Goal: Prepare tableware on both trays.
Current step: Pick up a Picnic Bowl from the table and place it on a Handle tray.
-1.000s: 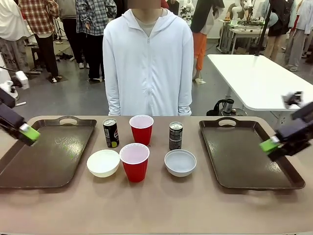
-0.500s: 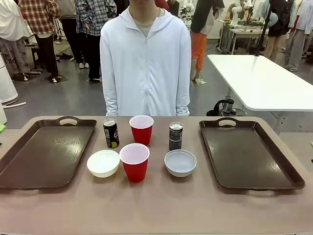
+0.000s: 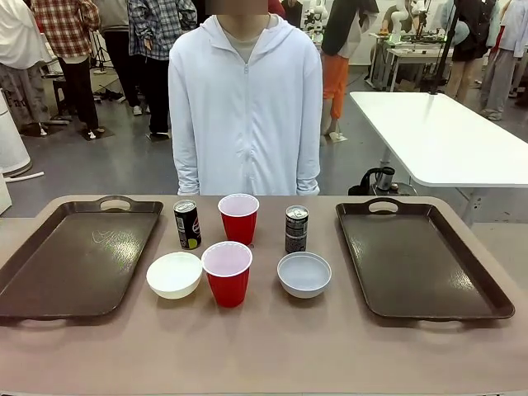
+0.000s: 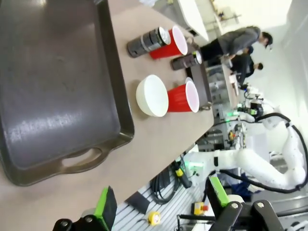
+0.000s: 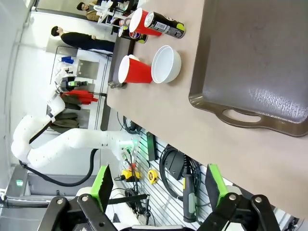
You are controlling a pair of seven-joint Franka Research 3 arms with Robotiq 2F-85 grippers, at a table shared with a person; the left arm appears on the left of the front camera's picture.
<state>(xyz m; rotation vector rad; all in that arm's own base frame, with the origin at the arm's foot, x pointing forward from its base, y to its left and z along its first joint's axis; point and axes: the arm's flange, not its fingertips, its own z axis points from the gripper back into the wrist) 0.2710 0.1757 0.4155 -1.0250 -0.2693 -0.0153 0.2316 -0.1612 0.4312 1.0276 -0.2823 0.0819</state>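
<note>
Two dark brown trays lie on the table, one at the left (image 3: pixel 74 260) and one at the right (image 3: pixel 421 260). Between them stand two red cups (image 3: pixel 238 218) (image 3: pixel 227 273), a cream-white bowl (image 3: pixel 175 275), a pale grey bowl (image 3: pixel 304 274) and two dark cans (image 3: pixel 187 224) (image 3: pixel 296 229). My left gripper (image 4: pixel 161 199) hangs open beyond the table's edge, off the near handle of the left tray (image 4: pixel 53 86). My right gripper (image 5: pixel 159 185) is open too, past the table edge off the right tray (image 5: pixel 255 62). Neither holds anything.
A person in a white hooded jacket (image 3: pixel 245 107) stands at the far side of the table, arms down. A white table (image 3: pixel 437 136) stands behind at the right. Cables and a tape measure (image 5: pixel 153 177) lie on the slatted metal platform below the grippers.
Both grippers hovered over the trays' outer edges a second ago and have since pulled back out of the front view. The tableware has not moved.
</note>
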